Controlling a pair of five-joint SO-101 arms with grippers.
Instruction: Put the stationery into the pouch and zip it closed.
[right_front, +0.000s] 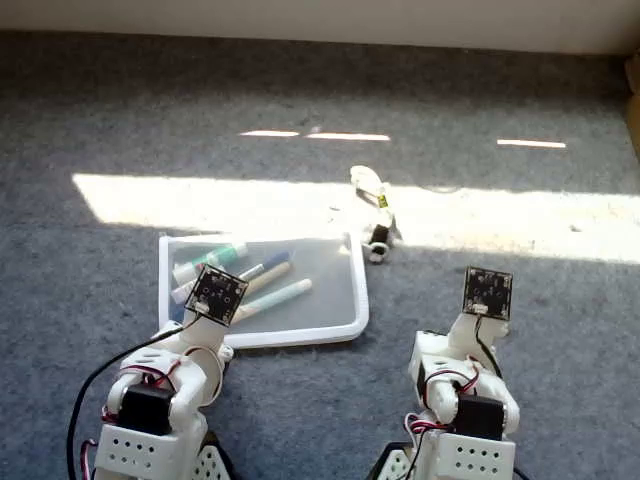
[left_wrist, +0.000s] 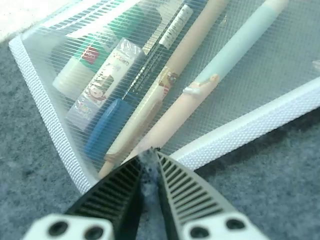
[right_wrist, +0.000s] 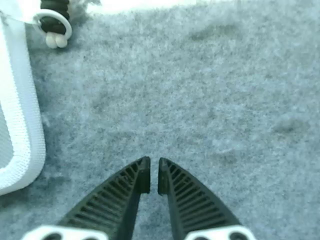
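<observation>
A translucent mesh pouch (right_front: 335, 280) with white trim lies flat on the grey carpet. Inside it are several items: a green-capped stick (left_wrist: 82, 67), a blue-capped pen (left_wrist: 107, 127), beige pens (left_wrist: 175, 110) and a pale teal pen (left_wrist: 240, 45). My left gripper (left_wrist: 150, 156) is shut, its tips just over the pouch's near white edge (left_wrist: 235, 135). My right gripper (right_wrist: 150, 176) is shut over bare carpet, to the right of the pouch's corner (right_wrist: 20, 125). A small black piece with a white ring (right_wrist: 54, 22) lies by the pouch's far right corner.
A white object with a yellow spot (right_front: 368, 185) lies in the sunlit strip beyond the pouch, next to the dark piece (right_front: 378, 240). Grey carpet (right_front: 520, 230) stretches to the right and far side. A pale wall edge (right_front: 320, 20) runs along the back.
</observation>
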